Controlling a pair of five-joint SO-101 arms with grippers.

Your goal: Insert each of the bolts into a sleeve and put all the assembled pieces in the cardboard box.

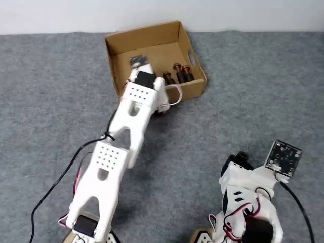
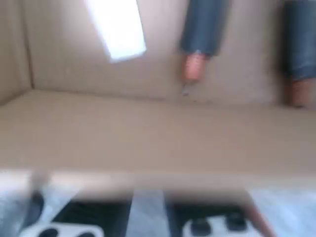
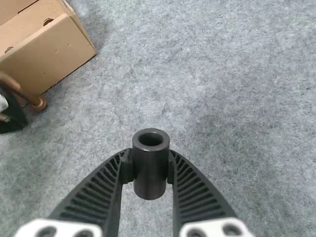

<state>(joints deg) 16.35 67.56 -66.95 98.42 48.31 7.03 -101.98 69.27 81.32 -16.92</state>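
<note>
High view, left arm (image 1: 132, 109) over cardboard box (image 1: 144, 39) near wall, left gripper (image 1: 137, 63) outside box, open or closed can't tell, assembled pcs (image 1: 177, 74) lying by box's near wall, right gripper (image 3: 150, 174) clamped on upright black sleeve (image 3: 150, 160), above grey desk (image 3: 247, 74)

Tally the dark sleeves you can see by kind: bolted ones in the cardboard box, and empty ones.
Bolted sleeves in the cardboard box: 3
Empty sleeve in the right pincer: 1
Total: 4
</note>
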